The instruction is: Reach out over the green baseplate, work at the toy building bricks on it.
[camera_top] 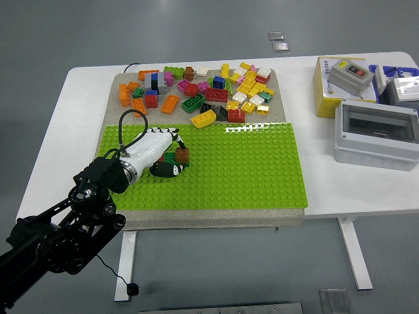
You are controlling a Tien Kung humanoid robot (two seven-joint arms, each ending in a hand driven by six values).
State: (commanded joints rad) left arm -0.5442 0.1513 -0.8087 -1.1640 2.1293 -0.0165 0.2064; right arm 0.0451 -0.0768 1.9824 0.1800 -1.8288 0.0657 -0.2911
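Head view: brown brick point(182, 155) at fingers point(171, 140).

The white rectangular worktop point(59, 140) carries a beige mat point(114, 104) running from near its far edge to its near edge, left of centre. At the right edge sit a yellow box point(325, 98) towards the far corner and a grey plastic enclosure with clear lid point(375, 135) just nearer
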